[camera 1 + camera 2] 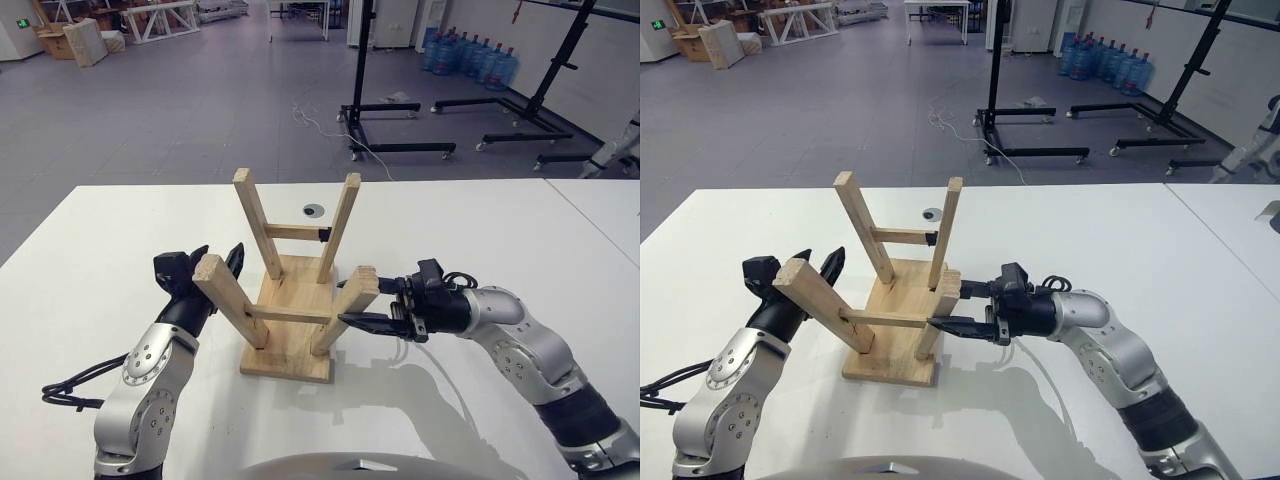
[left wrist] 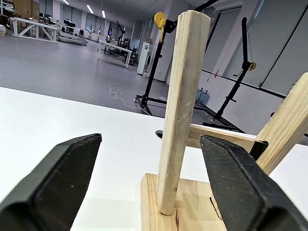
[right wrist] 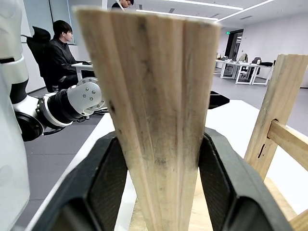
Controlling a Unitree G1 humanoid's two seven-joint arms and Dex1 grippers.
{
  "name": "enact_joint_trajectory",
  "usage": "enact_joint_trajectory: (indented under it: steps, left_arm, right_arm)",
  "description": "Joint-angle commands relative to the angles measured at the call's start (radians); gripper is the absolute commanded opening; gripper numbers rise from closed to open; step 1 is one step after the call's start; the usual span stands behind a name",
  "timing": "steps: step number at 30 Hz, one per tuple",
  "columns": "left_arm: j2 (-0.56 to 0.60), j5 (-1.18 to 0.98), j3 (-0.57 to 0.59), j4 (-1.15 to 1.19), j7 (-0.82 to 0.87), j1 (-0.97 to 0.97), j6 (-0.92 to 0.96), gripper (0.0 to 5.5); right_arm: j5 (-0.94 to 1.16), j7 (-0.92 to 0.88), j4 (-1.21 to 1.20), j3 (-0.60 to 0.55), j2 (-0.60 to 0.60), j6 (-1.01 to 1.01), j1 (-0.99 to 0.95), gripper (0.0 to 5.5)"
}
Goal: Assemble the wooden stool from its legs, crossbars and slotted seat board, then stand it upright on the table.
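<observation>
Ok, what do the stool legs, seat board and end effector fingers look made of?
Legs: pale wood, apparently unvarnished; lengthwise grain streaks, matte face. Seat board: same pale wood, matte. End effector fingers: matte black, likely plastic or rubber; cannot tell which.

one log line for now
pale wooden stool: inverted on white table | left gripper: open | right gripper: opening around near-right wooden leg

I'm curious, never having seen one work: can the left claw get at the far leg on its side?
Probably yes: the left claw is open, and the far leg stands straight ahead of it with nothing between.
</observation>
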Motion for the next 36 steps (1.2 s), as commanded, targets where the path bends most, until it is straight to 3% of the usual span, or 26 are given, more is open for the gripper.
enact_joint_trajectory:
  steps: [1,3,14,24,29,32,36]
  left_arm:
    - [-0.009,-0.007,-0.065,0.018,-0.049,-0.011,0.048,3.74]
    - [-0.018,0.000,-0.066,0.017,-0.049,-0.007,0.046,3.74]
    - [-0.021,0.014,0.025,0.010,-0.047,-0.005,0.007,3.74]
    - [0.066,-0.046,0.204,-0.078,-0.048,-0.074,0.033,3.74]
    - [0.136,-0.180,0.285,-0.145,-0.089,-0.154,0.051,3.74]
    - [0.197,-0.366,0.328,-0.177,-0.099,-0.282,0.072,3.74]
    - [0.229,-0.596,0.260,-0.192,-0.096,-0.438,0.122,3.74]
  right_arm:
    - [-0.199,0.017,0.094,0.104,-0.019,0.067,0.055,2.70]
    - [-0.220,0.028,0.100,0.084,-0.012,0.063,0.048,3.05]
    - [-0.197,0.083,0.075,-0.096,0.018,0.008,0.052,3.05]
    - [0.058,0.115,-0.034,-0.291,0.023,0.130,0.042,3.05]
    - [0.349,0.023,-0.069,-0.464,0.028,0.268,-0.060,3.05]
    - [0.527,-0.075,-0.070,-0.538,0.032,0.345,-0.175,3.05]
    - [0.631,-0.163,-0.045,-0.564,0.051,0.391,-0.316,3.05]
